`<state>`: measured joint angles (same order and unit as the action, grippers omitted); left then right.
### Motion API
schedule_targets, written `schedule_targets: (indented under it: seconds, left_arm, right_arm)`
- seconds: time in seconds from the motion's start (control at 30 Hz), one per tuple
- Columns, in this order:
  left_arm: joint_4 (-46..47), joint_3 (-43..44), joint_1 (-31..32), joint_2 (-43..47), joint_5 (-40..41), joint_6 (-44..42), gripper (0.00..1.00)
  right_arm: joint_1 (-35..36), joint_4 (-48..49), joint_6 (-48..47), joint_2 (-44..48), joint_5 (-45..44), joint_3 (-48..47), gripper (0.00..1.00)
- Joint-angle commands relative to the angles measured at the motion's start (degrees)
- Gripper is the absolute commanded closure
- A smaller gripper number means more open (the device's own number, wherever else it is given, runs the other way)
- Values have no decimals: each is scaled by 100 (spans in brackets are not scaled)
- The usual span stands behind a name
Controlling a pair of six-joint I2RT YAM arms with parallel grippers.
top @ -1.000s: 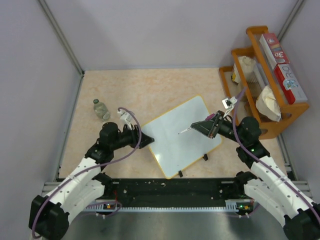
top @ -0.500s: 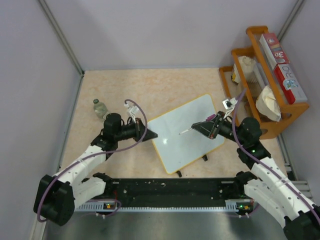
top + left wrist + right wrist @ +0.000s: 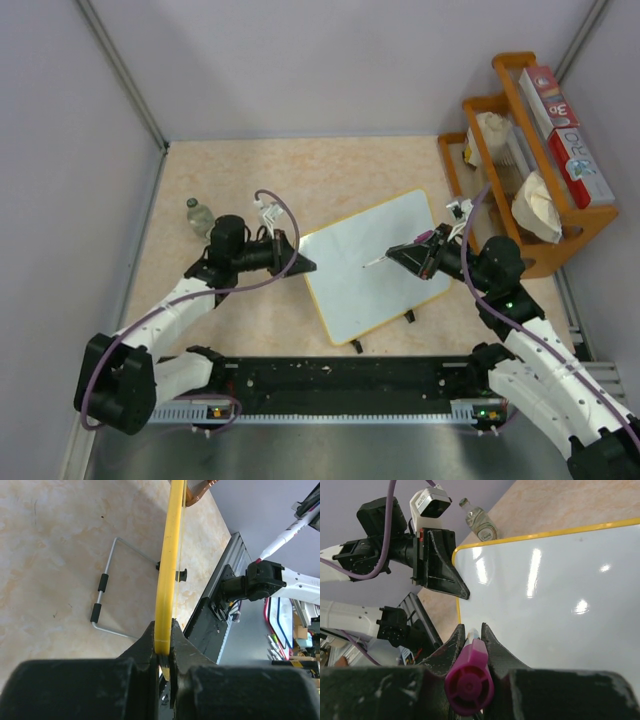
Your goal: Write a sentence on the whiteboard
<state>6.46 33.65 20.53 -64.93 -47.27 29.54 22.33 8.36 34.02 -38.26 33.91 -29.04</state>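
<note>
Both arms reach inward: left gripper (image 3: 300, 267) pinches the whiteboard (image 3: 167, 555) rim, right gripper (image 3: 400, 255), held nearly level, clamps a marker (image 3: 469, 682).

The whiteboard (image 3: 370, 285) is glossy white with a thin yellow rim; the counter (image 3: 300, 170) is beige with pale orange marbling. The marker (image 3: 469, 682) has a magenta end. The left fingers (image 3: 142, 647) and right fingers (image 3: 495, 647) are black; the rack (image 3: 570, 240) is orange-brown.

A small clear bottle (image 3: 202, 217) stands on the beige marbled counter (image 3: 330, 170). At the right edge, an orange wooden rack (image 3: 512, 60) holds boxes (image 3: 565, 132) and pale bundles (image 3: 535, 205).
</note>
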Motion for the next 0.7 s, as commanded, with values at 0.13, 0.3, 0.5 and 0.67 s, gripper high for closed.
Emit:
schedule_targets:
  seconds: [0.13, 0.3, 0.5, 0.67]
  left_arm:
    - [-1217, -201, 65, 1209, 937, -836, 100]
    - [-1576, -429, 56, 1913, 1149, -555, 100]
    - [-1437, -904, 65, 2098, 1334, -423, 100]
    - [-1314, -939, 65, 1896, 1343, -510, 100]
  right_arm:
    - [-62, 271, -133, 12, 19, -243, 100]
    - [-62, 298, -115, 117, 72, -225, 100]
    - [-36, 517, -141, 205, 133, -129, 100]
    - [420, 439, -527, 74, -270, -234, 100]
